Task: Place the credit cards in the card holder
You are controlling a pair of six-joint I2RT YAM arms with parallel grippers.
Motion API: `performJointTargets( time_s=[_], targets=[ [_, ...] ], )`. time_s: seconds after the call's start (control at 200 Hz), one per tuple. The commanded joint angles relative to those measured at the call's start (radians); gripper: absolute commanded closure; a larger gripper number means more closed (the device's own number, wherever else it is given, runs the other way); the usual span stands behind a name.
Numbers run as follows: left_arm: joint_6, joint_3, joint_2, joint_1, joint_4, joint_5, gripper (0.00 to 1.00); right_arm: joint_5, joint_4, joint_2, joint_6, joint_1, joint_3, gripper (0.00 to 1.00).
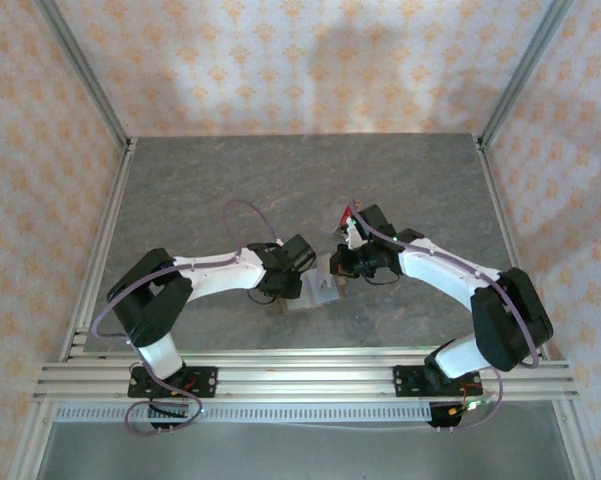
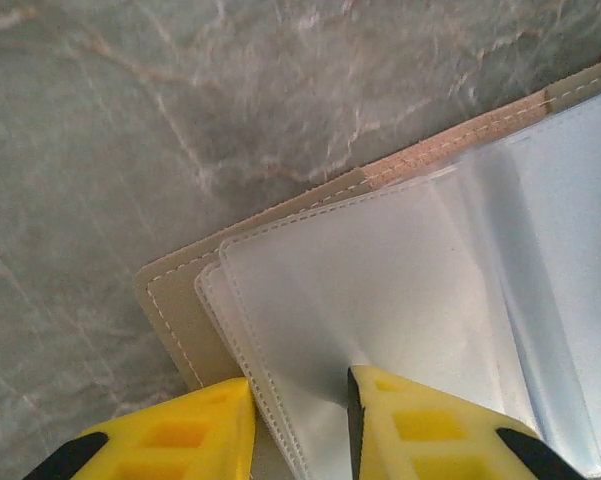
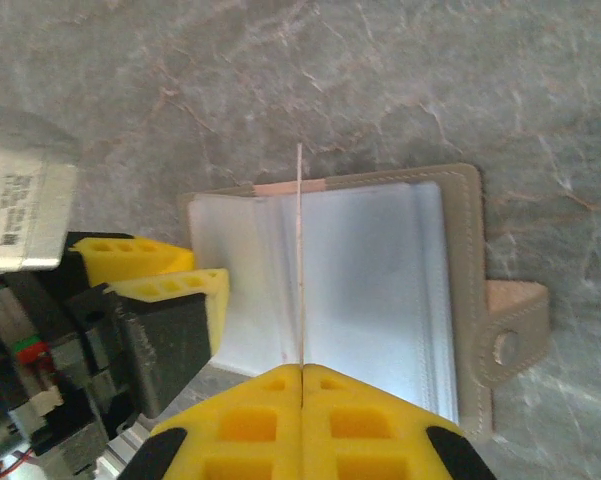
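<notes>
The right gripper (image 3: pixel 302 372) sits at the bottom centre of the right wrist view. Its two yellow fingers (image 3: pixel 250 420) are pressed together and clamped on one credit card (image 3: pixel 300 250). The card is seen edge-on as a thin vertical line. It rises from the closed fingertips, crosses the card holder (image 3: pixel 468 260) and ends just past the holder's upper edge. Whether the card's far edge has entered a pocket cannot be determined.

The card holder lies open and flat on the grey marbled table (image 3: pixel 400 80), in the middle of the frame. Its clear sleeves (image 3: pixel 380 270) face up inside an olive-tan stitched cover. A snap tab (image 3: pixel 520 300) with a pale stud (image 3: pixel 500 346) projects from the holder's right side.

The left gripper (image 3: pixel 208 274) is at the holder's left edge in this view, at middle left of the frame. In the left wrist view its yellow fingers (image 2: pixel 420 425) occupy the bottom edge. The jaws stand parted, with a visible gap between them. The corner of the sleeve stack lies in line with that gap, and nothing is clenched. Whether the fingertips touch the sleeves cannot be determined. The cover's stitched border (image 2: pixel 175 300) shows at lower left, resting on the table.

In the top view the holder (image 1: pixel 318 290) lies near the centre of the table, between the two wrists. Both arms reach inward toward it.
</notes>
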Motion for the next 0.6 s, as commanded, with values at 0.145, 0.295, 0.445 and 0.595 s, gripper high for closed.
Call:
performJointTargets(
  time_s=[0.145,0.295,0.445,0.595],
  targets=[
    [0.082,-0.001,0.01,0.006,-0.039,-0.011,0.76,-0.073,0.218,0.008,0.035,0.002,-0.077,1.0],
    [0.078,-0.035,-0.02,0.006,-0.033,0.004,0.77,-0.093,0.314,0.038,0.055,0.002,-0.109,1.0],
    [0.076,-0.059,-0.041,-0.001,-0.028,0.015,0.79,-0.09,0.356,0.054,0.059,0.002,-0.126,1.0],
    [0.077,-0.057,-0.031,0.0,-0.03,0.016,0.79,-0.111,0.385,0.076,0.065,0.002,-0.139,1.0]
  ],
)
